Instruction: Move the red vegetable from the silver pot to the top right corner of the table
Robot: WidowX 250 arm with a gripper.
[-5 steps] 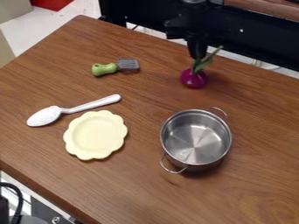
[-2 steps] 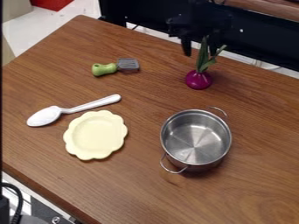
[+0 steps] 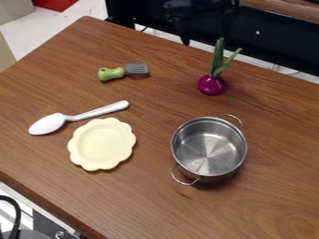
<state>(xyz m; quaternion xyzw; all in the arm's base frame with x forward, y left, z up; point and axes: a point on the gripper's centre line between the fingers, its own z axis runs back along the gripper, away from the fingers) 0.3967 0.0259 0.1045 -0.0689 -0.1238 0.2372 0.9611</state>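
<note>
The claw (image 3: 205, 37) is hanging at the far edge of the bench (image 3: 268, 210), its fingers seeming to be standing apart and gripping nothing. The red vegetable (image 3: 212, 85) is sitting outside the silver pot (image 3: 209, 158), between it and the bench's far edge, right of that edge's middle. Its bulb is resting on the wood and its green leaves (image 3: 217, 58) are pointing up. Whether this spot is counting as the top right corner, I cannot tell, but the placing is probably nearing its end.

The vegetable is looking like a light toy, with a firm, smooth bulb and thinner leaves that are probably bending under a pinch. Nothing about it is suggesting real fragility. Its roundness is making it the slippery sort, likely to be squirting or rolling away if the fingers are closing off centre. If it is needing another shift towards the corner, the safest hold is lying across the bulb's widest part, one finger on each side. Pinching the leaves is offering easy reach from above, but is risking a swinging bulb and a tipped landing.
</note>
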